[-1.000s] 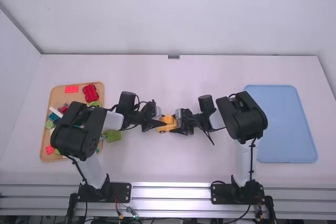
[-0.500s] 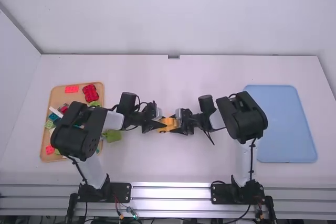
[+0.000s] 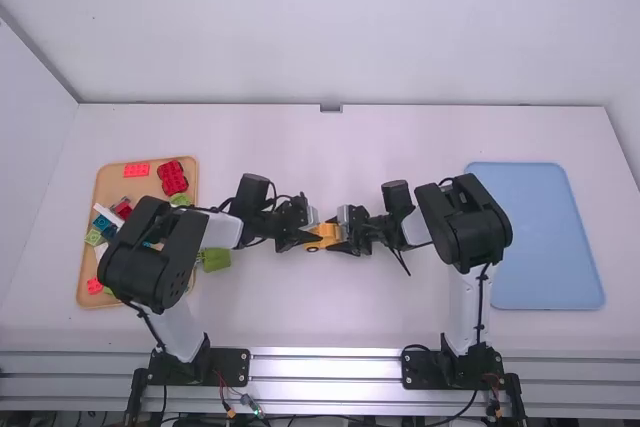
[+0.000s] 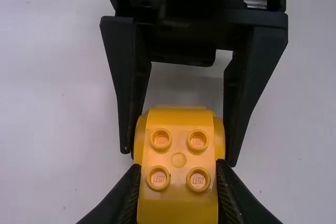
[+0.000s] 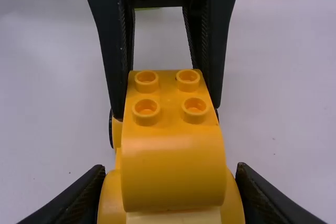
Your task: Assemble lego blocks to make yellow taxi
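One yellow taxi (image 3: 326, 235): near the middle of the white table (image 3: 300, 147), between the left gripper (image 3: 314, 239) and the right gripper (image 3: 343, 244); whether its wheels touch the tabletop, I cannot tell
Studs: four on top of its narrow upper block (image 4: 178, 156), two by two
Curved end: faces the right gripper, as the right wrist view shows
Lower body (image 5: 113, 195): yellow, wider than the upper block; a black wheel (image 5: 111, 129) shows at one side
Left gripper: closed on the taxi, its fingers (image 4: 122, 198) pressing the two sides of the upper block
Right gripper: also closed on the taxi, its fingers (image 5: 79, 192) against either side of the wider body
Left arm (image 3: 150, 257): reaches inward from its base, passing over part of the tan tray
Right arm (image 3: 465, 222): bent inward, opposite the other, beside the blue tray
Green block (image 3: 214, 258): on the table, just beside the tan tray's inner edge
Tan tray (image 3: 100, 192): left side of the table, holding loose pieces
Red pieces: a flat brick (image 3: 136, 170) and a darker wheeled piece (image 3: 172, 177) at the tray's far end; a small pinkish-red block (image 3: 94, 285) toward its near end
Other tray pieces: green, teal and white, some partly hidden by the arm
Blue tray (image 3: 545, 237): right side of the table, well apart from the taxi
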